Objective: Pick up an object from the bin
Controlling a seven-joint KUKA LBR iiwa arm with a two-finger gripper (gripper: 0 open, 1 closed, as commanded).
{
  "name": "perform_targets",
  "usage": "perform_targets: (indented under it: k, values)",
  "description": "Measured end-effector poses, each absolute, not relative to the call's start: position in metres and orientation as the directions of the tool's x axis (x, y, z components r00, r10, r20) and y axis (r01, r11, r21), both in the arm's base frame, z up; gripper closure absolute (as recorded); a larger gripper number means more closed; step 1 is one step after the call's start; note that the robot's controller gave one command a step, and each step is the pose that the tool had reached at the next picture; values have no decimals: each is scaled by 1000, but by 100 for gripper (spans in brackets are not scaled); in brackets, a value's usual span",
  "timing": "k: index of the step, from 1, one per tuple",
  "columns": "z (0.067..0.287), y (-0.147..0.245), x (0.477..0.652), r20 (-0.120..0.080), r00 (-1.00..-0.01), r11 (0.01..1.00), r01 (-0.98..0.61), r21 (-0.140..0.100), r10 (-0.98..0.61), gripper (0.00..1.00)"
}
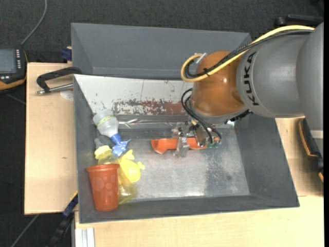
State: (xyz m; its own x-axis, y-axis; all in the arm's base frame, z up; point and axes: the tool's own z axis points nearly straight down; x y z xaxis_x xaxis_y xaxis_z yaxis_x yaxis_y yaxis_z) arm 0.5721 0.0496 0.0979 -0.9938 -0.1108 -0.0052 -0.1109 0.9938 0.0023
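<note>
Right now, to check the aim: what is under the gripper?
An orange thing lies on the bin floor under the gripper, which covers its middle; only its ends show.

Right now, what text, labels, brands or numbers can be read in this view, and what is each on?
"KUKA": on the grey arm casing, letters running sideways.
Black device outside the bin, at the left edge: screen too small to read.
Orange plastic cup: no print to be seen.
Grey metal bin: reddish specks on its back wall, no lettering.

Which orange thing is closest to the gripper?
The flat orange piece right beside the gripper, mid-picture; the orange cup sits far off at lower left.
</note>
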Motion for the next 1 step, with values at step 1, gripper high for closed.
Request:
perform_targets:
  k: [1]
  values:
    - [105, 54, 570, -6, -991, 991, -131, 2, -131, 100]
